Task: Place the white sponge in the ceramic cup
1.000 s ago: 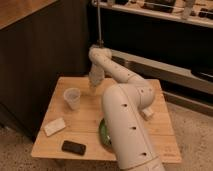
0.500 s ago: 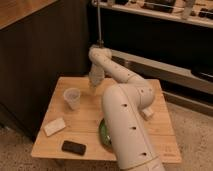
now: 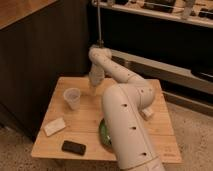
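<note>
Reach phase: gripper (image 3: 93, 87), grip state indeterminate, hangs near pale tapered ceramic cup (image 3: 72, 98). Next move requires travel to flat off-white rectangular sponge (image 3: 54, 126), well apart.

Dim, warm light leaves the end effector (image 3: 93, 87) shadowed above the table (image 3: 165, 137).

We count one white sponge (image 3: 54, 126), one ceramic cup (image 3: 72, 98), one black phone-like slab (image 3: 73, 147), one green bowl (image 3: 103, 134) partly hidden behind the arm, and one small whitish lump (image 3: 147, 113), all on one wooden table (image 3: 167, 142). We count one white robot arm (image 3: 125, 100) with one gripper (image 3: 93, 88), which hangs over the table's far side, near the cup.
</note>
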Robot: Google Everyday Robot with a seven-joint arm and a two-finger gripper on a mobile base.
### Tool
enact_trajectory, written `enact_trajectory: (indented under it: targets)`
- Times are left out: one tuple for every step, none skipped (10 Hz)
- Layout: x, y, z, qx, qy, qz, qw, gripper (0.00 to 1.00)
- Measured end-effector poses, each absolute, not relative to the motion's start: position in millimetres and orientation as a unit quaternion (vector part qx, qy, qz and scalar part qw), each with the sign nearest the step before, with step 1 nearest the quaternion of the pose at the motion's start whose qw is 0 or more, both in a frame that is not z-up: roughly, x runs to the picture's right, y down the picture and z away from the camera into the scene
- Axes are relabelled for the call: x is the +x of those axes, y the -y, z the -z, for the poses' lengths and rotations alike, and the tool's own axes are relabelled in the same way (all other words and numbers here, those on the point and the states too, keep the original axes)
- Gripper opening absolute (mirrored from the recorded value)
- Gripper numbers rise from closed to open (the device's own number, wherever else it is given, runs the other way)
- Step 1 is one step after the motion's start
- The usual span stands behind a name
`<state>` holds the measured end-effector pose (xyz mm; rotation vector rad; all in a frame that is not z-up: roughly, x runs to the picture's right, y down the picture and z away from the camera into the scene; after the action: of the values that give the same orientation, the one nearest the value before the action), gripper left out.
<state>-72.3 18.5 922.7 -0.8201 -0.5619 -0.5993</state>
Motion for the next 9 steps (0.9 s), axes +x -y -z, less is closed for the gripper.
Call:
enact_trajectory:
  targets:
    - [-72,-19,-923,-0.387,0.265,0.283,0.836,0.30]
    - [-72,-19,-923,-0.387,0.265,0.283,0.836,0.30]
    - [-72,-19,-923,-0.387,0.265,0.283,0.836,0.30]
    - [-72,-19,-923,-0.388,0.265,0.283,0.836,0.27]
    - [-73,-17,-918,-0.385,0.268,0.290,0.834,0.18]
    - [-75,-13,-912,-0.381,0.271,0.298,0.832,0.11]
    - [-76,-7,-902,-0.378,0.275,0.307,0.829,0.07]
    - [-77,-2,-894,-0.374,0.278,0.315,0.827,0.07]
    - [-78,3,-888,-0.370,0.281,0.323,0.824,0.07]
